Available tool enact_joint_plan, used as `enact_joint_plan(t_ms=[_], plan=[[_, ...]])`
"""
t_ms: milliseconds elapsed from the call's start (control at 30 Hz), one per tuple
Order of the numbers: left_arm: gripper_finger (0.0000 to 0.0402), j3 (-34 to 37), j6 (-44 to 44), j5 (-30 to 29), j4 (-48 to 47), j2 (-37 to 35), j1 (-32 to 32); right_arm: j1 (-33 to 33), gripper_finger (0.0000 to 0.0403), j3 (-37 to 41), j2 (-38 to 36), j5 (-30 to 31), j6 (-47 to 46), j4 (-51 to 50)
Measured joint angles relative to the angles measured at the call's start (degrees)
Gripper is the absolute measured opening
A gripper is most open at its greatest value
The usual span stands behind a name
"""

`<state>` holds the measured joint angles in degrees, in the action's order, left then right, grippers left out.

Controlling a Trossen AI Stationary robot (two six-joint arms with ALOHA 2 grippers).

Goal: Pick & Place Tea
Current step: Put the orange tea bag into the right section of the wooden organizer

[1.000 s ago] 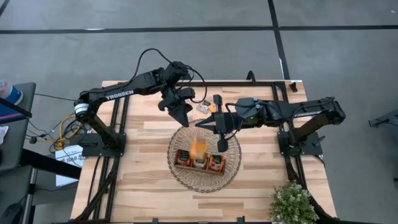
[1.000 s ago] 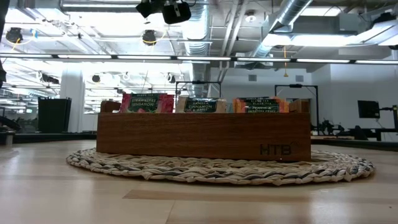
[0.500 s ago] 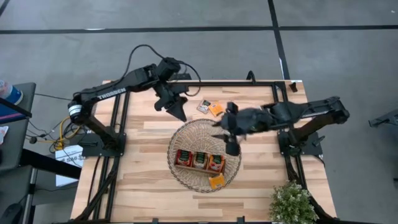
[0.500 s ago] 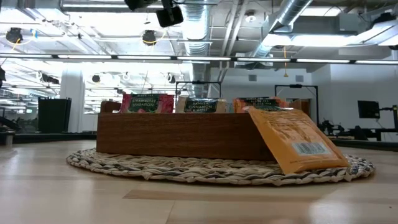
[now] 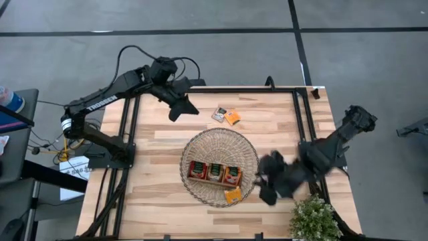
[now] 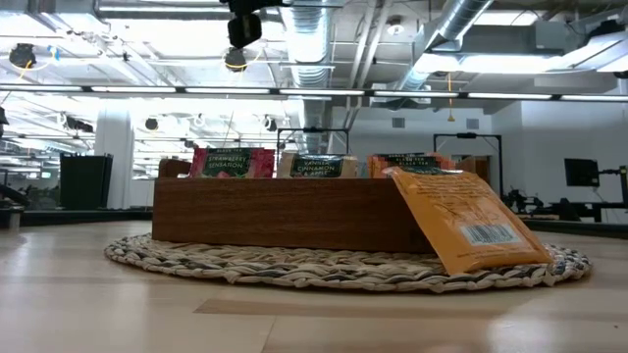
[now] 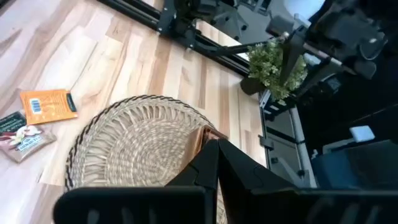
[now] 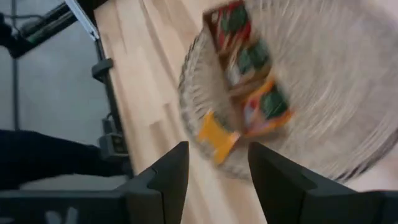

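Near edge, right: small green potted plant (image 5: 313, 219) at the surface's corner. Just left of it, the right pincer (image 5: 269, 189), blurred, over bare pale wooden surface (image 5: 154, 201) beside the basket's right rim; fingers apart in its wrist view, nothing between them.

Round flat wicker basket (image 5: 200, 147) at mid-surface. On its near-right rim lies one orange flat square tea sachet (image 5: 233, 195), loose, outside the tray. From the low camera it leans tilted against the tray's near wall, top edge resting on the wood, bottom edge on the weave, barcode side facing the camera, long axis sloping down to the right.

Brown three-compartment wooden tray (image 5: 215, 174) sits across the basket, long axis left to right. Sachets stand upright in it: red pack (image 6: 232, 162) in the left compartment, pale green-labelled pack (image 6: 316, 166) in the middle, orange pack (image 6: 412, 165) on the right.

Far side, beyond the basket: two loose sachets flat on the surface, touching or nearly so, an orange one (image 5: 232, 117) and a pale one with dark label (image 5: 219, 114) to its left.

Far left: left pincer (image 5: 182, 108) held over the surface's far-left part, well apart from the sachets; fingers together, empty.
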<state>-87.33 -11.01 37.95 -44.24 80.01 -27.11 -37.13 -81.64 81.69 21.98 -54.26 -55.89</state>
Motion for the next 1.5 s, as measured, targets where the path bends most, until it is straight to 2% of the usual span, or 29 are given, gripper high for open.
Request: enact_joint_plan(t_ms=[100,200,367,533,733,900,1233,1333,1500], plan=[[0.0,0.0,0.91,-0.06,-1.0,-0.33,0.02,-4.49,0.0159,5.96,0.11,3.1,-11.24,5.06],[0.0,0.0,1.5,0.27,-1.31,-0.39,0.02,-6.83,0.0174,12.49,0.1,7.95,-17.58,14.76],[0.0,0.0,2.26,2.53,-1.31,-0.37,0.02,-7.23,0.0224,23.62,0.14,9.43,-18.3,32.57],[0.0,0.0,2.39,2.82,-2.27,-0.37,0.04,-6.3,0.0263,30.83,0.14,9.25,-16.59,38.03],[0.0,0.0,2.41,2.81,-4.03,-0.35,0.11,-3.39,0.0267,34.74,0.16,3.53,-9.04,39.08],[0.0,0.0,2.39,2.82,-4.17,-0.35,0.11,0.28,0.0268,37.83,0.16,0.2,-2.54,47.25],[0.0,0.0,2.13,2.82,-4.17,-0.35,0.11,-0.16,0.0268,43.17,0.6,-2.52,-2.7,54.83],[0.0,0.0,1.53,2.82,-4.15,-0.33,0.11,-0.34,0.0268,43.31,2.5,-2.87,-2.64,56.11],[0.0,0.0,1.27,2.8,-3.96,-0.31,0.11,-0.28,0.0268,43.27,9.32,-5.38,-1.98,63.69]])
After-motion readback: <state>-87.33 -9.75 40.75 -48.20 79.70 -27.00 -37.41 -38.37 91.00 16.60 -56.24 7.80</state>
